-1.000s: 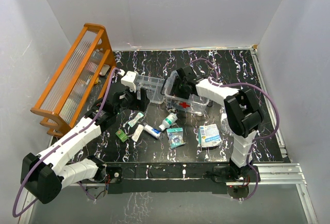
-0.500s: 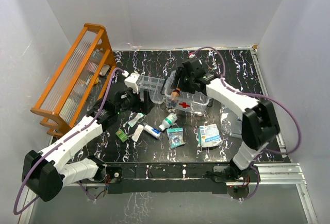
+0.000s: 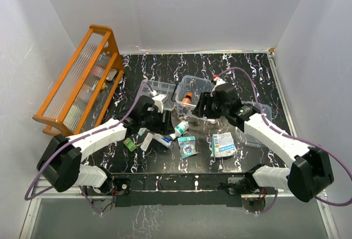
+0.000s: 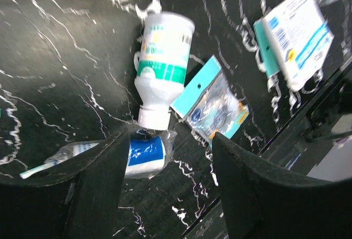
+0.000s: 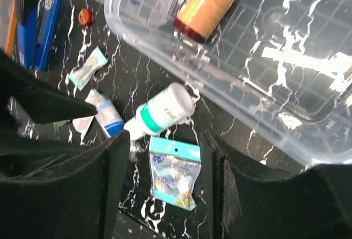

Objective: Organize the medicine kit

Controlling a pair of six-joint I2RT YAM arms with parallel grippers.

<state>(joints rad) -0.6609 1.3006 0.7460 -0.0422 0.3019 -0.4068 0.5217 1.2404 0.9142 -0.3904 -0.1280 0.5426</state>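
Note:
The medicine kit box [image 3: 193, 83] stands open mid-table, with a brown bottle [image 3: 188, 97] lying inside; both also show in the right wrist view, the box [image 5: 258, 93] and the bottle [image 5: 204, 5]. My right gripper [image 3: 204, 107] is open and empty just in front of the box, and in its own view [image 5: 162, 156] it frames a teal packet [image 5: 175, 172]. My left gripper [image 3: 165, 121] is open and empty over the loose items. In its own view [image 4: 168, 156] a blue-and-white tube [image 4: 143, 154] lies between its fingers. A clear lid [image 3: 263, 112] lies partly under the right arm.
Loose on the table are a white green-labelled bottle [image 3: 179, 129], the tube [image 3: 162, 139], the teal packet [image 3: 187, 146], a blue-white pack [image 3: 223, 144], a sachet [image 3: 145, 127] and a small green item [image 3: 130, 144]. A divided clear tray [image 3: 159, 88] and an orange rack [image 3: 82, 85] stand left.
My right gripper let go of the brown bottle into the box and drew back toward the near side. My left gripper moved right and nearer, over the loose items.

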